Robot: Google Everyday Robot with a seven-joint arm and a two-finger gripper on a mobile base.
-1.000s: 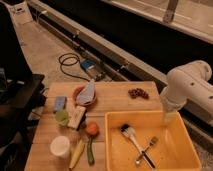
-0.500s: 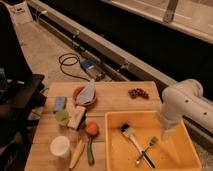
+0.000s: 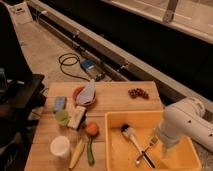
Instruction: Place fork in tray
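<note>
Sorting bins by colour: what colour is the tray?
Bright yellow; the tray shows best in the camera view, gripper over its right side.

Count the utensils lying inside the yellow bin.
2: a brush at left, the fork crossing its handle. The gripper hangs at the bin's right and may hide more.

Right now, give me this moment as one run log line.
fork: lying inside yellow tray, beside brush | gripper: low over tray's right side, close to fork

The fork (image 3: 148, 145) lies in the tray (image 3: 135, 114) beside the brush (image 3: 131, 136). The gripper (image 3: 168, 148) is just right of the fork.
</note>
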